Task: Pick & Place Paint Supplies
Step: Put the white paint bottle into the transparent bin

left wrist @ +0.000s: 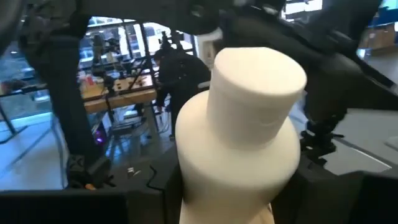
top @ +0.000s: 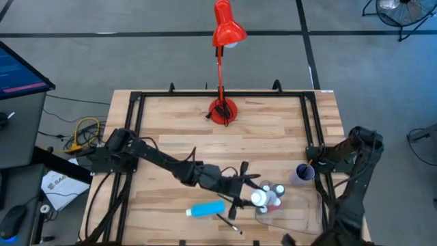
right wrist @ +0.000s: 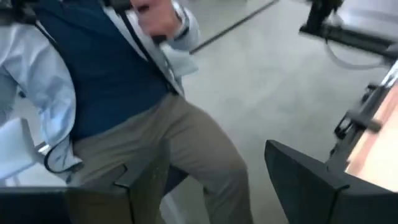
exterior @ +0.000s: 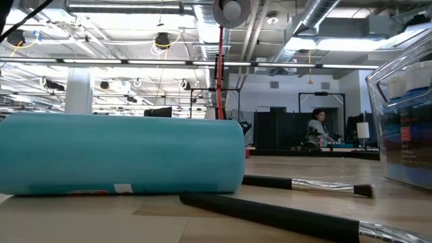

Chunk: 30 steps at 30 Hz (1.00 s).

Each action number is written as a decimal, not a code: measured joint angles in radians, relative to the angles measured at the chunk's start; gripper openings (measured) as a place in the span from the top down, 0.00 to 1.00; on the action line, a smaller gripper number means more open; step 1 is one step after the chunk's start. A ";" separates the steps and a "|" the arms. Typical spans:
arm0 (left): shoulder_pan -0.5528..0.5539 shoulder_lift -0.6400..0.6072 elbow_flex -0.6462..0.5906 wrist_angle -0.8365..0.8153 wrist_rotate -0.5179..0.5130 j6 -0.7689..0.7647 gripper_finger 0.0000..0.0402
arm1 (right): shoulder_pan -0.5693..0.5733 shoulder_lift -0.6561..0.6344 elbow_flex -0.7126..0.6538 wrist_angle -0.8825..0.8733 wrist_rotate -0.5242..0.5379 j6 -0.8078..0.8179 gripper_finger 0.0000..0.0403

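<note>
Landmark for this entry: the clear plastic tray (top: 311, 217), sitting at the near right corner of the tabletop (top: 177, 130).

1. Left tool (top: 254, 197): we are seeing it reaching to the tray's left edge, pinching a white bottle (left wrist: 239, 134) with a white cap; in the left wrist view the bottle is filling the frame between the dark fingers.
2. More small bottles (top: 275, 195): we are counting a white-capped cluster with a touch of red, standing inside the tray at its left end, just beside the held bottle.
3. Teal tube (top: 206, 209): we are finding it lying on its side on the tabletop, left of the tray and apart from it; in the low view it is filling the left half of the frame.
4. Dark paintbrushes (exterior: 307, 185): we are noting two lying on the tabletop between the teal tube and the tray.
5. Lilac cup (top: 304, 173): standing just beyond the tray's far edge.
6. Right tool: we are placing its arm past the tray's right side, off the tabletop edge; its fingers (right wrist: 314, 183) are standing spread, holding nothing.
7. Red desk lamp (top: 222, 109): standing well beyond the tray, at the tabletop's far middle.
</note>
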 joint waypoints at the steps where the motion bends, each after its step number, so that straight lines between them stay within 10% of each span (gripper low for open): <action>1: 0.002 0.000 0.000 0.000 -0.001 -0.003 0.65 | -0.016 0.013 0.000 0.000 -0.031 0.007 0.37; 7: -0.025 -0.020 0.000 -0.068 0.023 -0.073 0.65 | -0.098 0.115 0.000 0.041 -0.239 0.165 0.37; 22: -0.182 -0.170 -0.064 -0.306 -0.182 -0.149 0.65 | -0.187 0.254 0.021 0.205 -0.266 0.224 0.37; 30: -0.166 -0.209 -0.127 -0.289 -0.213 -0.234 0.65 | -0.243 0.214 0.019 -0.059 -0.267 0.665 0.37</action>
